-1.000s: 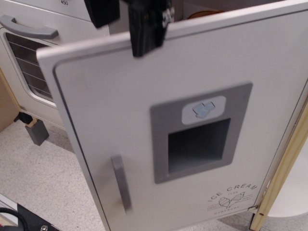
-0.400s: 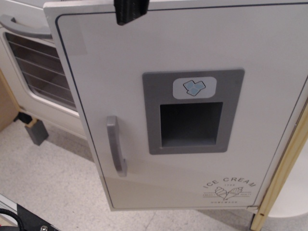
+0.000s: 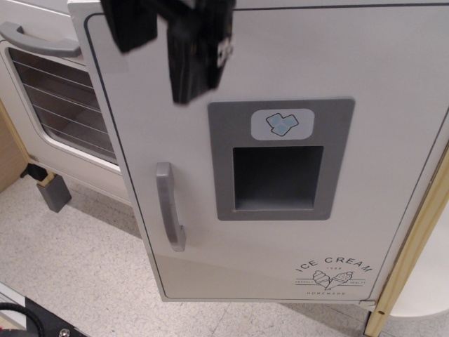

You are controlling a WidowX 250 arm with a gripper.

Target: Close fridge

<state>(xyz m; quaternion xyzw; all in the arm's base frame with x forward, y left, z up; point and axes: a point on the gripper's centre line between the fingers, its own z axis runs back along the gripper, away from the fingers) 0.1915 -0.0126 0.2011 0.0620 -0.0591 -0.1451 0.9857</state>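
Left edge of frame: oven door (image 3: 49, 98) partly cut off; the fridge (image 3: 280, 161) door fills centre and right, face-on and apparently swung nearly shut, though a final seat against the cabinet cannot be confirmed. Upper left, the fingers (image 3: 172, 35) are dark, blurred, cropped by the top edge; spread apart.

"ICE CREAM" reads in arched grey capitals at the lower right of the fridge (image 3: 280, 161) door, above a little drawing of two cones. There's smaller lettering under and around that drawing, too fine to make out. On the grey dispenser panel (image 3: 280, 160), an ice-cube pictogram, no words.
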